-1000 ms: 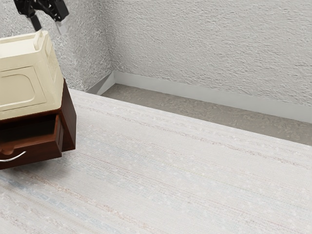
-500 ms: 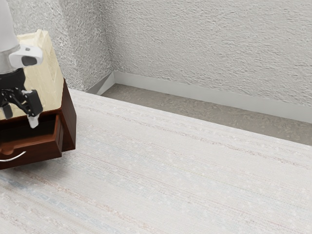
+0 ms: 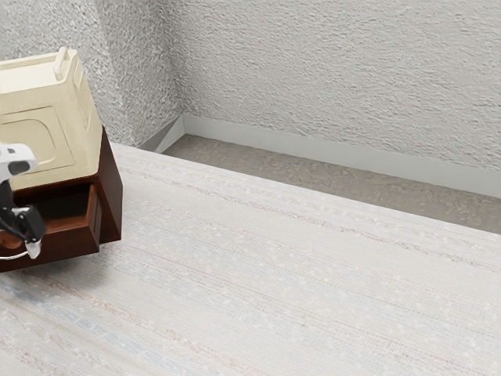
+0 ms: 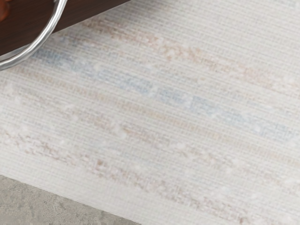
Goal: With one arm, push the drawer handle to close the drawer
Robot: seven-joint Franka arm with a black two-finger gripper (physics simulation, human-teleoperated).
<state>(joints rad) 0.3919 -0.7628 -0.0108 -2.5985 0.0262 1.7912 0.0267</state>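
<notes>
The brown drawer stands open, its curved handle silvery.

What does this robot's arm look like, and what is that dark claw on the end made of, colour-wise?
The part of my arm in sight is a smooth, rounded white housing with a grey patch. Below it, my gripper is black, angular and jointed, with a small whitish piece at its lower end. I can make out no cables or lettering.

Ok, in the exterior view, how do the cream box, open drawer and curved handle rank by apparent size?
Largest to smallest, visible parts only:
1. cream box
2. open drawer
3. curved handle
</notes>
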